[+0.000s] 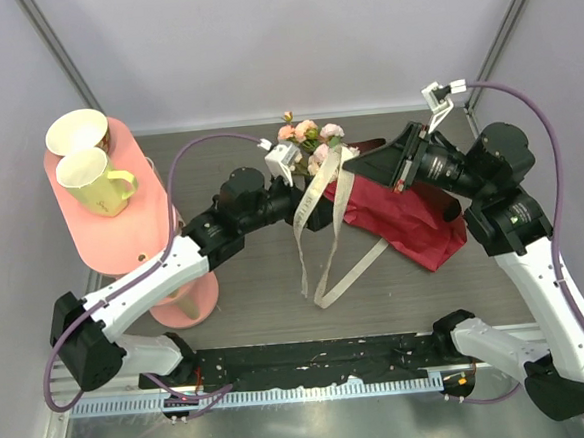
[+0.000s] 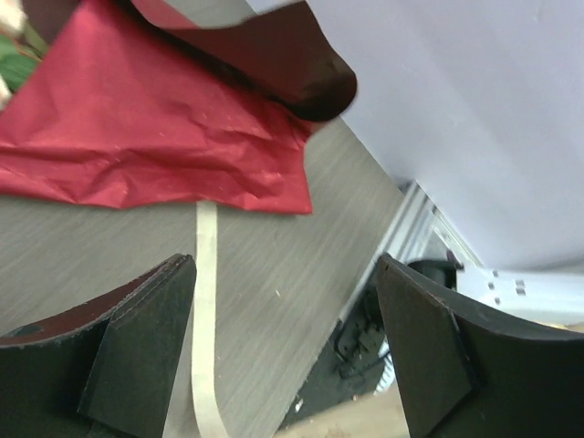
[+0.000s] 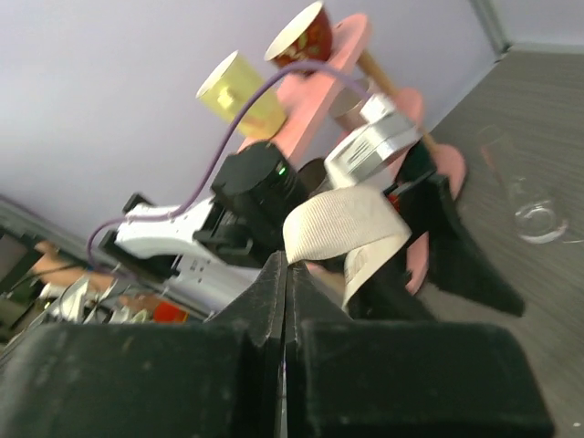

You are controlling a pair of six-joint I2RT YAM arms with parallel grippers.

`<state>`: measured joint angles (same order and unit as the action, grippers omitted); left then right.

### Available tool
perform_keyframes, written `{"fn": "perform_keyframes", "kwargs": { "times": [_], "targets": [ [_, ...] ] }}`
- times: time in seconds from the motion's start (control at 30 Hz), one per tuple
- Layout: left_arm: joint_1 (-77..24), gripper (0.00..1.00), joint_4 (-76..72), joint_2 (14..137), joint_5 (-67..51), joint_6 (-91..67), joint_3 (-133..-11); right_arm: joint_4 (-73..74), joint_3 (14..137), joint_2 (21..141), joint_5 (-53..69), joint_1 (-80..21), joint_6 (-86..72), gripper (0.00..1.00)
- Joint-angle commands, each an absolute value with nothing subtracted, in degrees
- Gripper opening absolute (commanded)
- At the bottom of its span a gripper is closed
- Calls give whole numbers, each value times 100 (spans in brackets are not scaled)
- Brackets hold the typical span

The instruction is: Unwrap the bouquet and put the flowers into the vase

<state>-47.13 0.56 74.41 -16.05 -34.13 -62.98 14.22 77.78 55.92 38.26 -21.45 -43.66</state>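
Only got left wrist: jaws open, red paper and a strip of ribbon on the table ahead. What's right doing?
Observer: The right gripper is shut on the cream ribbon and holds it up, loose ends trailing down.
Operator: Where are the flowers?
Observer: The roses sit at the left end of the red paper. Can't tell whether the stems are still inside.
Operator: Vase?
Observer: The clear vase shows only in right wrist, near the base of the pink stand.
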Motion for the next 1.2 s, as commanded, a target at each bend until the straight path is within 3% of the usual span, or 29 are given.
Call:
{"fn": "perform_keyframes", "kwargs": {
  "times": [0.0, 0.17, 0.5, 0.6, 0.63, 0.77, 0.8, 0.93, 1.17],
  "targets": [
    [-4693, 84, 219, 7698, -660, -3490, -6889, 370, 7279, 5143, 5035, -2276, -4614, 1],
    [-4676, 84, 931, 8349, -97, -3104, -7890, 1342, 6935, 4703, 5142, -2303, -3895, 1],
    [-4457, 86, 906, 8640, -289, -3102, -8244, 1881, 6408, 3973, 5739, -2311, -3498, 1],
    [-4220, 86, 198, 8491, -1349, -3208, -7999, 2108, 6328, 3780, 5443, -2303, -3297, 1],
    [-4184, 86, -216, 8438, -2624, -3269, -7685, 2179, 6346, 3753, 5223, -2303, -3218, 1],
    [-4332, 91, -2956, 8131, -4890, -3945, -6655, 2049, 6267, 3946, 4527, -2303, -3339, 1],
    [-4411, 91, -3467, 8052, -4922, -3955, -6488, 1856, 6232, 4025, 4448, -2294, -3479, 1],
    [-4798, 92, -2515, 7717, -4509, -2675, -6337, 1416, 6135, 4139, 4526, -2303, -3735, 1],
    [-4852, 92, -2813, 7725, -4719, -2742, -6214, 1836, 6337, 4061, 4825, -2303, -3279, 1]
  ]
}}
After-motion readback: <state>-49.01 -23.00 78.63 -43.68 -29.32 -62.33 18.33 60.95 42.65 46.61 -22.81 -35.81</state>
